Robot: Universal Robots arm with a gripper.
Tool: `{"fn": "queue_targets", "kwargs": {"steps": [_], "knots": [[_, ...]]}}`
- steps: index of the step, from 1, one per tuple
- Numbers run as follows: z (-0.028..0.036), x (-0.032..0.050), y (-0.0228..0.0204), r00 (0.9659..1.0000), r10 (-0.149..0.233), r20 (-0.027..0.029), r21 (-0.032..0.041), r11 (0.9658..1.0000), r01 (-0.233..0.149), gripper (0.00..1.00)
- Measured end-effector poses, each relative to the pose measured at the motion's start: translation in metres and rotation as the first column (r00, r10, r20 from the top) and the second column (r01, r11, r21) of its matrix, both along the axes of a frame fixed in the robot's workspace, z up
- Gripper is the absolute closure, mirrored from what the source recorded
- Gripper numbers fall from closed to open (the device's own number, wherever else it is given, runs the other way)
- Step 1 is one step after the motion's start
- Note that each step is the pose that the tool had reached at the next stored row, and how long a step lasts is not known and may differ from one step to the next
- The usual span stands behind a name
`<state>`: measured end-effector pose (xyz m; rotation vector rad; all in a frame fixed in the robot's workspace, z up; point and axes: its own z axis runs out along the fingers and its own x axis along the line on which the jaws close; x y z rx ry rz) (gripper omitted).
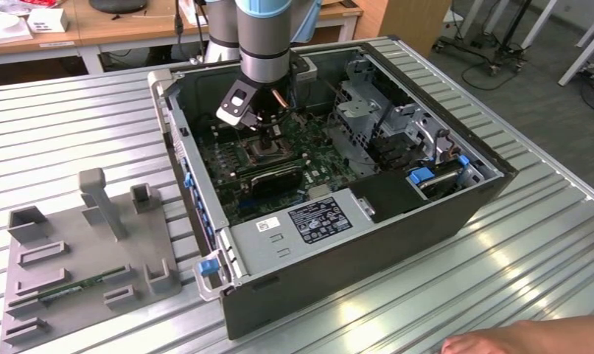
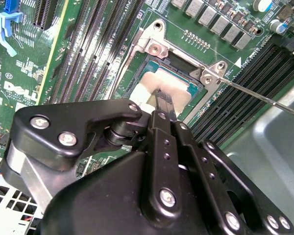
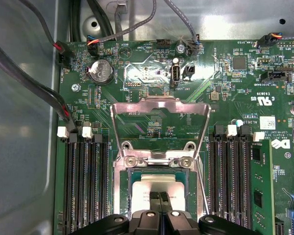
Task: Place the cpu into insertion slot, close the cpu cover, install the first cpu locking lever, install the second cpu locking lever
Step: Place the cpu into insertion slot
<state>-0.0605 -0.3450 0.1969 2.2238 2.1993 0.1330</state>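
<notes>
**CPU seated in slot, cover open**

The cpu [image 3: 144,188] lies flat inside the insertion slot [image 3: 126,193], square to its rim as seating requires. The tool [image 3: 159,197] stands directly over the slot, its fingers drawn nearly together with nothing visible between them and the tips at the chip's top. The cpu cover [image 3: 159,104] is hinged back beyond the slot's far edge, which leaves the slot open to the tool.

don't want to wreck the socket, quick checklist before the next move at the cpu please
1. cpu lying inside the insertion slot: ok.
2. cpu seated flat: cannot tell.
3. cpu cover standing open, clear of the slot: ok.
4. locking lever unlatched, sticking out to the side: ok.
5. gripper right at the cpu's top; whether it grips: no.
6. person's hand outside the computer case: ok.
</notes>
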Motion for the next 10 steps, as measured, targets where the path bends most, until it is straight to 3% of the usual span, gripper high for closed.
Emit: {"fn": "queue_targets", "kwargs": {"steps": [10], "knots": [[0.0,0.0,0.0019,1.0,0.0,0.0,0.0,1.0,0.0,0.89]]}}
